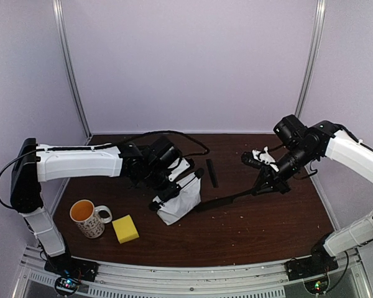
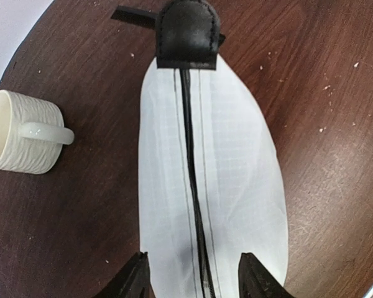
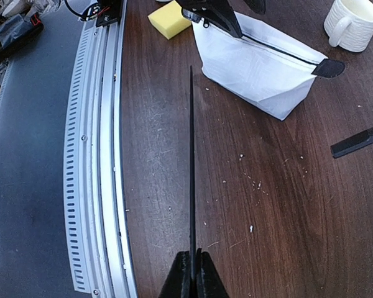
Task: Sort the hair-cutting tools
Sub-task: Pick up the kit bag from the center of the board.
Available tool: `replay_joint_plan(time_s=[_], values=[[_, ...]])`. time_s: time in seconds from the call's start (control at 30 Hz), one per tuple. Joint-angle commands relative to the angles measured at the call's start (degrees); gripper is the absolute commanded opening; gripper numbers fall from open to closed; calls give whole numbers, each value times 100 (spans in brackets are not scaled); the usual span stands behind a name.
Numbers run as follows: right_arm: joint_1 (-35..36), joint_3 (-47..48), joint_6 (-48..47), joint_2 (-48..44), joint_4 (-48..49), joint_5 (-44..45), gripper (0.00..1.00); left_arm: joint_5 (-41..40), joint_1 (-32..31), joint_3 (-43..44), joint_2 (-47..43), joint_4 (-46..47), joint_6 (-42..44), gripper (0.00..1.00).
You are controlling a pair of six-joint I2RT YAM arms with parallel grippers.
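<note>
Right gripper pinched shut on comb; comb edge-on, just thin black line, at 3 o'clock of pouch. Left gripper open, fingers either side of pouch end; fingertips in view, touch unclear. Second comb flat on table at pouch's 1 o'clock. Pouch inside hidden.

Readable text, labels, brands, numbers, signs: none are showing in any view. The white ceramic mug with a dark speckled outer wall, standing on the counter, is carrying marks too small to be made out as lettering.
</note>
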Motion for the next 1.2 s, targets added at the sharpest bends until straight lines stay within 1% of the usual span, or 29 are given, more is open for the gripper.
replay_joint_plan(time_s=[0.0, 0.23, 0.37, 0.6, 0.73, 0.9, 1.0, 1.07, 1.17], values=[[-75, -241, -124, -88, -87, -176, 0, -342, -1, 323, 179, -357, 83, 51], [-94, -75, -151, 50, -153, -252, 0, -343, 1, 322, 419, -350, 199, 50], [-93, -77, -124, 33, -123, -243, 0, -671, 2, 456, 603, -429, 255, 50], [-96, -311, -31, -36, 20, -294, 0, -709, 49, 517, 783, -380, 236, 47], [-102, -299, 8, -75, 49, -286, 0, -903, 70, 501, 859, -378, 229, 45], [-102, -276, 42, -45, 79, -297, 0, -962, 73, 510, 804, -316, 230, 41], [-102, -269, 42, 7, 77, -329, 0, -897, 73, 438, 679, -171, 221, 42], [-106, -269, 55, 21, 85, -342, 0, -843, 80, 387, 593, -92, 181, 46], [-102, -264, 77, 19, 98, -357, 0, -743, 90, 373, 527, -53, 175, 46]])
